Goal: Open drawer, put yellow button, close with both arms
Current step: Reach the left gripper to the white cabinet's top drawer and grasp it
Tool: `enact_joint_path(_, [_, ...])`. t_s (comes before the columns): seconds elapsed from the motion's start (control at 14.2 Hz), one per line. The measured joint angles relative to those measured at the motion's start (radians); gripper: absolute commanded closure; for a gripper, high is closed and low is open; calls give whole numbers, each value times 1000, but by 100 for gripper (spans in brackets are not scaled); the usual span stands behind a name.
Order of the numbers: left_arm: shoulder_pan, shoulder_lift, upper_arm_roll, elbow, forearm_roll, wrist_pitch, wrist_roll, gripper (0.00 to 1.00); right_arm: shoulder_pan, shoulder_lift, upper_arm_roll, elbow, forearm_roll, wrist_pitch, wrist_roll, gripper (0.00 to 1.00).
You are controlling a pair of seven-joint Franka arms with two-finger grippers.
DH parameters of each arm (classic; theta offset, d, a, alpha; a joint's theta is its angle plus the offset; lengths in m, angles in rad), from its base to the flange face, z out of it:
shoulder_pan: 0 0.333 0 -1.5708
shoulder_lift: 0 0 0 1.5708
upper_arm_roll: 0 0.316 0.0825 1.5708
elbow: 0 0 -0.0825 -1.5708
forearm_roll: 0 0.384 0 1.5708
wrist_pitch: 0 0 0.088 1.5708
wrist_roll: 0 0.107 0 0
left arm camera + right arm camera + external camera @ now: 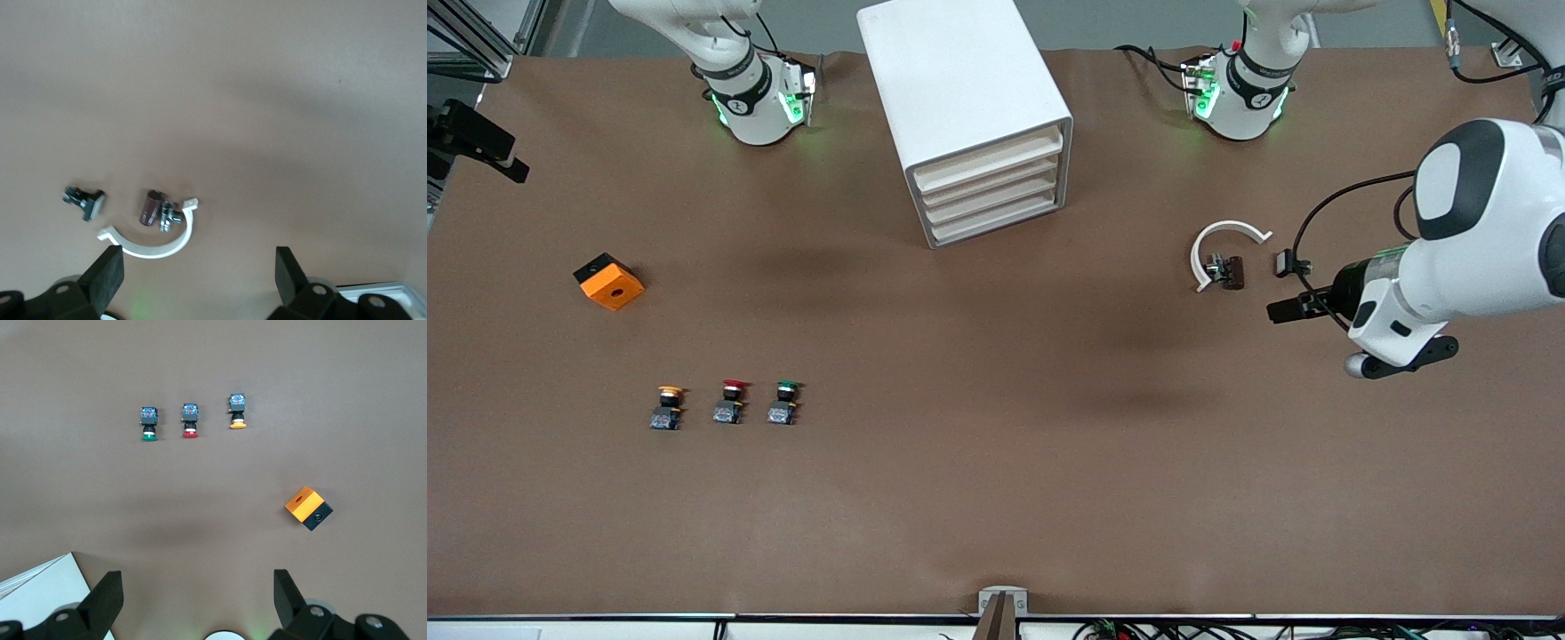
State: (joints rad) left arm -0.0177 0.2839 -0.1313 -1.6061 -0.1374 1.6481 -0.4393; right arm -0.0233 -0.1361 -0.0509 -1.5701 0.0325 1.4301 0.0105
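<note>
Both end effectors hover open; drawer [989, 157] shut.

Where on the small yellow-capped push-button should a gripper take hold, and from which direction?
Probably across the grey-blue block base of the small yellow-capped push-button, coming straight down from above. It lies on its side on the brown table, so the base's flat sides are exposed, while the round cap would likely slip. The red-capped button lies beside it, with a gap for a finger.
</note>
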Motion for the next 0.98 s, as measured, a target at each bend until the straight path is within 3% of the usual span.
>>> enact_joint_path(0.63, [-190, 128, -6, 1, -17, 4, -616, 0, 0, 0, 2, 0, 0, -1, 0, 0])
enact_joint_path(0.98, [-307, 185, -7, 4, -22, 29, -1117, 0, 3, 0, 4, 0, -17, 0, -12, 0])
